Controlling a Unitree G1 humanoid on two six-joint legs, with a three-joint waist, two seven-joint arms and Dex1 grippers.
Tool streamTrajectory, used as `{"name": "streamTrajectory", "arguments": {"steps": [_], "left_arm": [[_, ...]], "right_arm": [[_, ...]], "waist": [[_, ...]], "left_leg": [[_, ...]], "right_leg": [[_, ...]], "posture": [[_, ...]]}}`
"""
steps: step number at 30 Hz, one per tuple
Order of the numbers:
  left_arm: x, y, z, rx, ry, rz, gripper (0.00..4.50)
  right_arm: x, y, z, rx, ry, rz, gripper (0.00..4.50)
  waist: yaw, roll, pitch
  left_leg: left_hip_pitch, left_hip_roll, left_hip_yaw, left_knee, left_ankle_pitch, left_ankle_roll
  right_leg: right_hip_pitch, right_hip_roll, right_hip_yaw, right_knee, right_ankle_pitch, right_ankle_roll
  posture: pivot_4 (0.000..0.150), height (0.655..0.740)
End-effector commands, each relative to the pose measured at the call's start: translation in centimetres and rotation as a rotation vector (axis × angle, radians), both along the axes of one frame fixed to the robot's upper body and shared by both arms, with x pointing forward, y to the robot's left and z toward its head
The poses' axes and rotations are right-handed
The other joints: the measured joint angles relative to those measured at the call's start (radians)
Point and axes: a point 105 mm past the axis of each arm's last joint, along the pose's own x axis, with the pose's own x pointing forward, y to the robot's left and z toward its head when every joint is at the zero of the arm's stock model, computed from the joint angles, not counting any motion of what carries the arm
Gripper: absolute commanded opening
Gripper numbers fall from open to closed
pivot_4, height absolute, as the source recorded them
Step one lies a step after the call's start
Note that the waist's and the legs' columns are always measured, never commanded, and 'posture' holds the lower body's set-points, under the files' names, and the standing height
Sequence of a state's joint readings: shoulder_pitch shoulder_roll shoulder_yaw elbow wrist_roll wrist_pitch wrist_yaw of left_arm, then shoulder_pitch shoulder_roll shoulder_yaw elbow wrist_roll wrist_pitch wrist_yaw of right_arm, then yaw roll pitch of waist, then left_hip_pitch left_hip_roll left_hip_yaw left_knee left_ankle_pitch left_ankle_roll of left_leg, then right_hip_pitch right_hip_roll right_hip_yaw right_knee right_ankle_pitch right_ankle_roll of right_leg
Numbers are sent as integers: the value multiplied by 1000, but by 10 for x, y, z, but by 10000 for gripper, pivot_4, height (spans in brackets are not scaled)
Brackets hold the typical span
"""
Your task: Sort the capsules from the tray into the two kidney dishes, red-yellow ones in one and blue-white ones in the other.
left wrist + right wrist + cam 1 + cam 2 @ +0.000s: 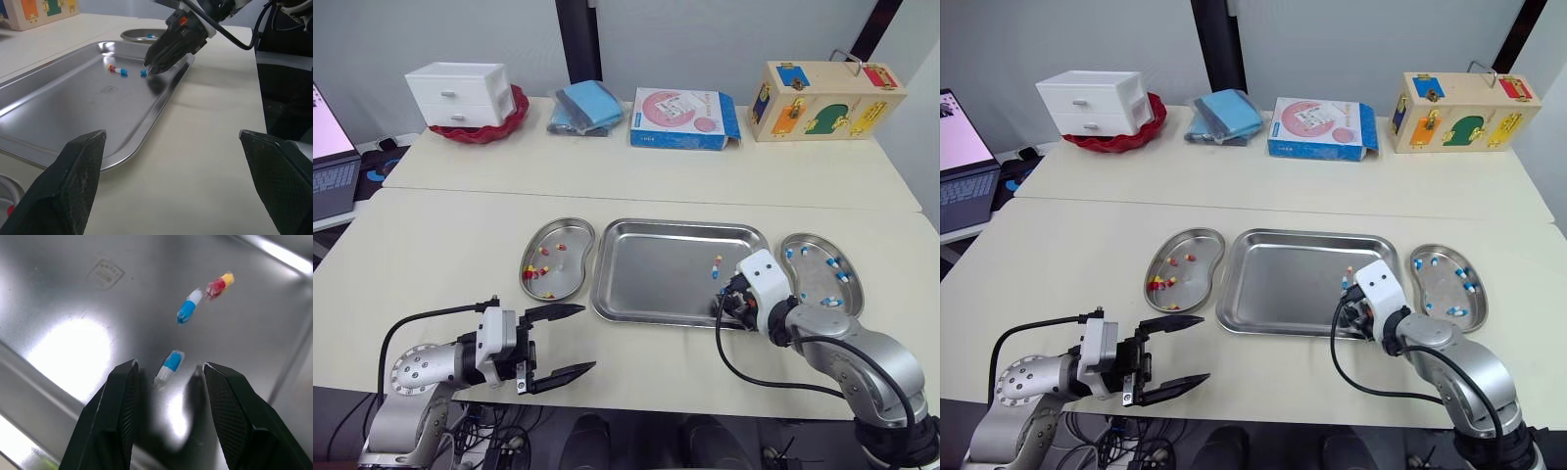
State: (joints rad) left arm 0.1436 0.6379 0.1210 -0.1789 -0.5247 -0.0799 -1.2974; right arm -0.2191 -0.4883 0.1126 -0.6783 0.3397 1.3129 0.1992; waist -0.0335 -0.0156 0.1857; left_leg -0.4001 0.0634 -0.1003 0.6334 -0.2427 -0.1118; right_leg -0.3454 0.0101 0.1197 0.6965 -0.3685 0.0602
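Straddling a blue-white capsule (171, 363) in the tray (656, 274), your right gripper (168, 370) stood parted; a red-yellow capsule (219, 284) lay near. Your left gripper (587, 338) gaped above the table (460, 255).

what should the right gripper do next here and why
Probably lower the right gripper slightly and close its fingers: they stand open either side of a blue-white capsule lying on the tray, and the other two capsules lie apart from it.
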Motion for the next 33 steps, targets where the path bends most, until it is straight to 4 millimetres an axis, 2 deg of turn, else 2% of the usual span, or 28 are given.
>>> {"name": "streamTrajectory", "arguments": {"steps": [1, 4, 8, 13, 15, 18, 21, 26, 30, 33], "left_arm": [[0, -2, 5, -4, -39, -3, 45000], [0, -2, 4, -5, -42, -3, 45000], [0, -3, 4, -5, -44, -5, 45000], [0, -3, 4, -5, -46, -8, 45000], [0, -4, 4, -7, -50, -9, 45000], [2, -5, 7, -13, -60, -11, 45000], [5, -5, 8, -11, -50, -15, 45000], [5, -7, 12, -45, -52, -39, 45000], [3, -9, 14, -82, -58, -66, 45000], [4, -12, 14, -93, -60, -77, 45000]], "right_arm": [[2, 3, 4, -15, -21, 14, 23247], [2, 3, 2, -27, -19, 19, 23247], [2, 5, 1, -33, -14, 32, 15775], [1, 6, 1, -28, -14, 37, 2964], [1, 10, 8, -1, -42, 63, 129], [-4, 13, 18, 21, -81, 103, 129], [-12, 7, 28, 32, -122, 120, 129], [-32, -1, 59, 164, -242, 149, 129], [-39, -34, 62, 194, -279, -12, 129], [-39, -69, 59, 190, -296, -177, 129]], "waist": [[-1, 0, 0], [-2, 0, 0], [-2, 0, 0], [-2, 0, 0], [-2, 0, 0], [-2, 0, 0], [1, 0, 0], [0, 0, 0], [0, 0, 0], [0, 0, 0]], "left_leg": [[0, 0, 0, 0, 0, 0], [0, 0, 0, 0, 0, 0], [0, 0, 0, 0, 0, 0], [0, 0, 0, 0, 0, 0], [0, 0, 0, 0, 0, 0], [0, 0, 0, 0, 0, 0], [-1, 0, 0, 0, 0, 0], [-1, 0, 0, 0, 0, 0], [-1, 0, 0, -1, 0, 0], [0, 0, 1, -1, 0, 0]], "right_leg": [[0, 0, 0, 0, 0, 0], [0, 0, 0, 0, 0, 0], [0, 0, 0, 0, 0, 0], [0, 0, 0, 0, 0, 0], [0, 0, 0, 0, 0, 0], [0, 0, 0, 0, 0, 0], [-1, 0, 0, 0, 0, 0], [-1, 0, 0, 0, 0, 0], [-1, 0, 0, 0, 0, 0], [0, 0, 0, 0, 0, 0]], "posture": [[1500, 7302], [1500, 7302], [1500, 7302], [1500, 7302], [1500, 7302], [1500, 7302], [1500, 7302], [1500, 7302], [1500, 7302], [1500, 7302]]}}
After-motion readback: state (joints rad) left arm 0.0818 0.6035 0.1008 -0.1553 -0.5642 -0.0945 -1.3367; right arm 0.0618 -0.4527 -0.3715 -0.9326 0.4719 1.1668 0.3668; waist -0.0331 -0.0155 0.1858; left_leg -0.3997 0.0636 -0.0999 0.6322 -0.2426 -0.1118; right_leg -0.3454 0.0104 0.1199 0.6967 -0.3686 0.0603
